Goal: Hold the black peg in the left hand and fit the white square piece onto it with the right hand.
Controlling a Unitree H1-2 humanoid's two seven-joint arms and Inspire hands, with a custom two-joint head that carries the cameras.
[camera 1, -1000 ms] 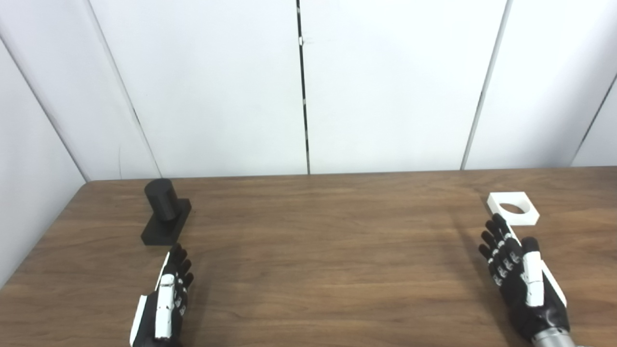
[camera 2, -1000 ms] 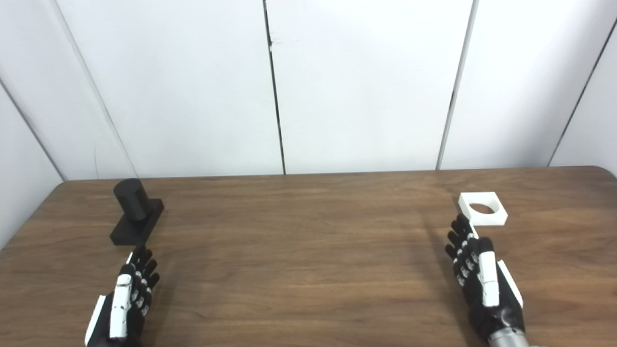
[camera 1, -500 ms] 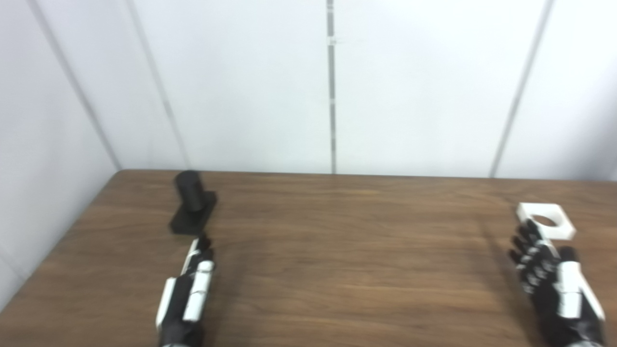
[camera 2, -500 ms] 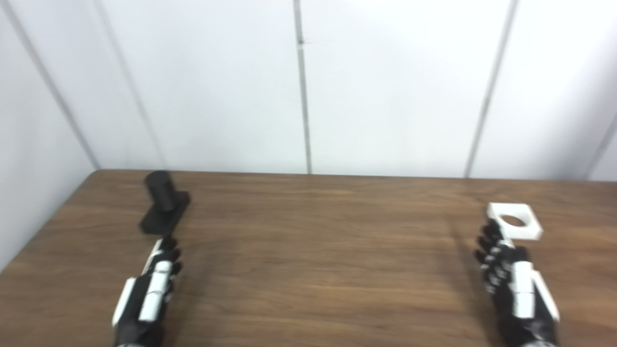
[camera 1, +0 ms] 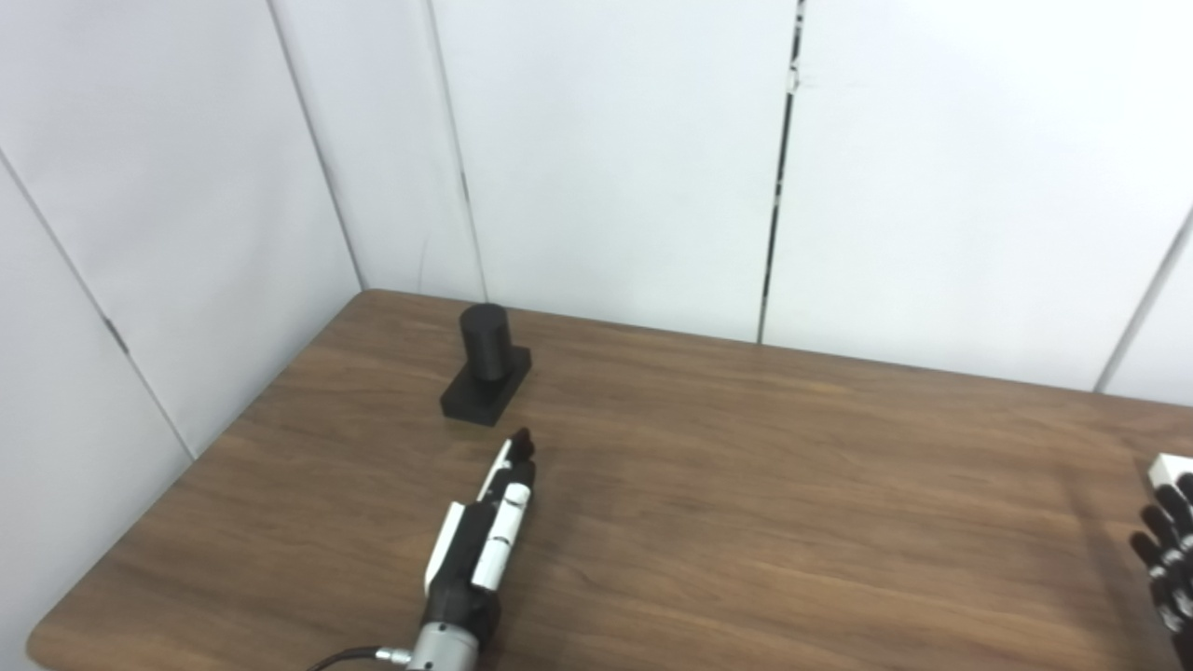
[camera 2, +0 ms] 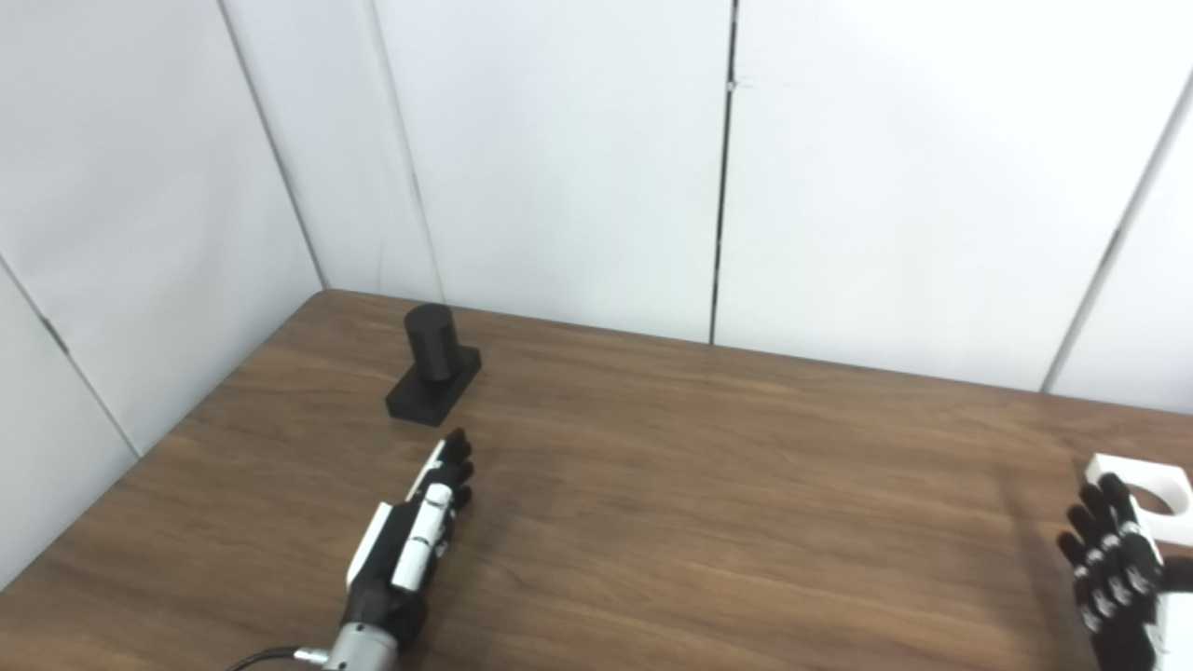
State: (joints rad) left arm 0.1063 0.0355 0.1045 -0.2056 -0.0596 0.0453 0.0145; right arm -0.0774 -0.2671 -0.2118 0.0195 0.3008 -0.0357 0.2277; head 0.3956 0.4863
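The black peg [camera 1: 484, 343] is a short cylinder standing upright on a flat black base [camera 1: 473, 398] at the table's far left. My left hand [camera 1: 486, 533] lies open just in front of it, fingers stretched toward the base, not touching it. The white square piece [camera 2: 1145, 486] with a round hole lies flat at the right edge of the picture, cut off there. My right hand [camera 2: 1111, 572] is open with its fingers spread, its fingertips close to the piece's near edge, and holds nothing.
The brown wooden table [camera 1: 764, 485] has its left edge and rounded near-left corner in view. White wall panels [camera 1: 606, 158] stand directly behind the table and along its left side.
The whole picture has shifted right, so the camera has turned left. Relative to the peg, my left hand has crept slightly to the right. My right hand stays by the white piece.
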